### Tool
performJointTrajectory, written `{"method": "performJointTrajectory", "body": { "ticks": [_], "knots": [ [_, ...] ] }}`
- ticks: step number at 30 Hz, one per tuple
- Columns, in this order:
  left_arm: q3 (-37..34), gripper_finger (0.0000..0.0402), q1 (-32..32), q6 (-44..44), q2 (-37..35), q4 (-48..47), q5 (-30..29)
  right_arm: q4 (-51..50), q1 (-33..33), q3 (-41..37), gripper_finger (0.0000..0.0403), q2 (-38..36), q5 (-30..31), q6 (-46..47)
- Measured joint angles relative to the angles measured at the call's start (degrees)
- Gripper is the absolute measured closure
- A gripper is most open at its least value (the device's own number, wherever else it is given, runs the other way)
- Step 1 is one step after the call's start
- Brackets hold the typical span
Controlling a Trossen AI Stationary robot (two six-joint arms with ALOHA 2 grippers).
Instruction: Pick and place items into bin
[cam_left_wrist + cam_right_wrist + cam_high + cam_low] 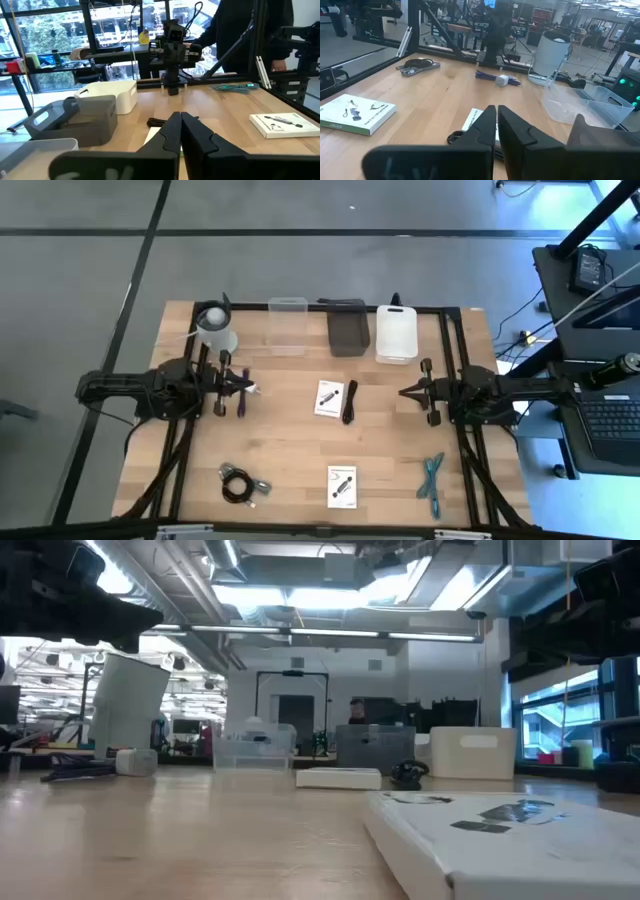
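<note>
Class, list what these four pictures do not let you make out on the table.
- Print on the white card: low view, blurred.
- Inside of the dark bin: low view, its wall hides it.
- Black stick: left wrist view, partly hidden by the left gripper.

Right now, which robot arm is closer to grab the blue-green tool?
The right arm. Its gripper hangs shut and empty at the table's right side, and the teal tool lies on that same side. The left gripper, also shut, waits far across the table.
</note>
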Motion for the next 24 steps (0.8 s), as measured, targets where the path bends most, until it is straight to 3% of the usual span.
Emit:
{"method": "performJointTrajectory", "body": {
  "ticks": [24],
  "knots": [
    [0.0,0.0398,0.0,0.0,0.0,0.0,0.0,0.0,0.0,0.0,0.0379,0.0,0.0,0.0]
  ]
}}
